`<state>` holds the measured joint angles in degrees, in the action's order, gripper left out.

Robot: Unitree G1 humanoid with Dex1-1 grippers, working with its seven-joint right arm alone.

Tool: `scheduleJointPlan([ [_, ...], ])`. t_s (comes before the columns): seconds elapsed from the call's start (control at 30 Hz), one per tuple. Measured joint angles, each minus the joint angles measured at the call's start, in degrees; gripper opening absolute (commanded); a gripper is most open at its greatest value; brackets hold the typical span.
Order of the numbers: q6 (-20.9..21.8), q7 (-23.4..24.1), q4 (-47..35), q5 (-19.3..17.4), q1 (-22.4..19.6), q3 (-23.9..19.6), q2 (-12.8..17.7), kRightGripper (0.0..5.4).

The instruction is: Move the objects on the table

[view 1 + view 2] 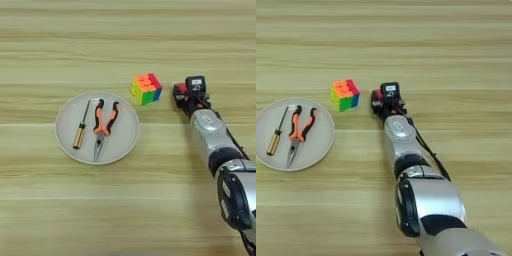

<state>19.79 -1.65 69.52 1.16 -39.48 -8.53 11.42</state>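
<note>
On a wood-grain bench (150, 210), the right pincer (184, 93) is seen reaching out beside a multicolour puzzle cube (146, 89), with a small red cube (181, 89) showing at its black fingers. The red cube appears to be pinched in the pincer, though the grip is partly hidden and cannot be confirmed. The step in hand is judged to be the handling of this red cube, either its pickup or its carrying. If the grip is sound, an opening of the pincer to let go of the red cube on the bench would be called for next, with the puzzle cube avoided just to the pincer's left. Orange-handled pliers (102, 127) and an amber-handled screwdriver (81, 131) are shown lying side by side on a round grey plate (127, 142), well to the left of the pincer.
</note>
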Motion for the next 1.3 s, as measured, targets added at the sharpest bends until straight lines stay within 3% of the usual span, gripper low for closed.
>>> scheduleJointPlan([
  [0.43, -0.64, 0.0, 0.04, 0.5, -0.39, 0.94, 0.01, 2.35],
  [0.5, -0.65, 0.01, 0.04, 0.5, -0.41, 1.08, 0.01, 2.75],
  [1.3, -1.53, 0.08, 0.06, 0.61, -0.47, 1.51, 0.01, 5.36],
])
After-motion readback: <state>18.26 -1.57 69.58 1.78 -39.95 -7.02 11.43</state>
